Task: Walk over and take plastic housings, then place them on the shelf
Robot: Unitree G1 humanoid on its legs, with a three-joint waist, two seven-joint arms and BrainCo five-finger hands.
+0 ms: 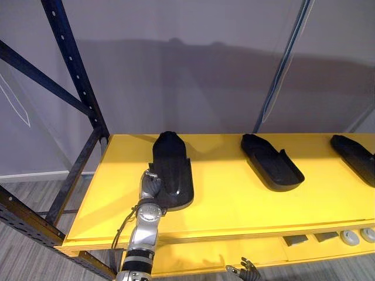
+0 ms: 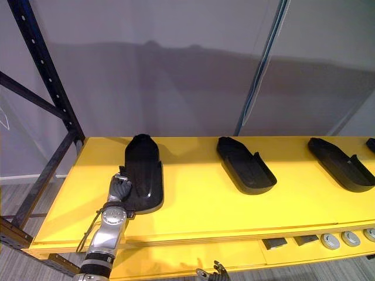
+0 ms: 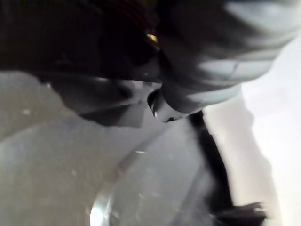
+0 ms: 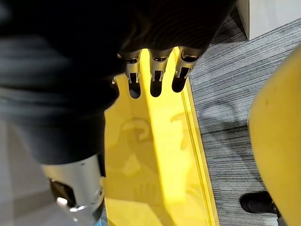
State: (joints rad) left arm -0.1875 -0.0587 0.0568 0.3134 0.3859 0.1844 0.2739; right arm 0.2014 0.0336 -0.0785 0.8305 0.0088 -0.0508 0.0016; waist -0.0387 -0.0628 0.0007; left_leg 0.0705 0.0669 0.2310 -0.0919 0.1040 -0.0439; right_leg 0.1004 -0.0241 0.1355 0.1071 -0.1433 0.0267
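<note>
Fingers (image 1: 150, 185) grip near-left edge of plastic housing (image 1: 174, 165)

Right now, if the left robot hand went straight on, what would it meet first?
Probably the leftmost black housing; the left robot hand sits against its near end on the yellow shelf.

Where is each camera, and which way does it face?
Left eye view: head, looking down at the yellow shelf; left hand on the leftmost plastic housing, right hand below the edge.
Right eye view: shares that scene, slightly offset.
Left wrist view: close against a glossy grey surface; dark cover shows.
Right wrist view: past straight fingers down at a lower yellow board and grey floor.
</note>
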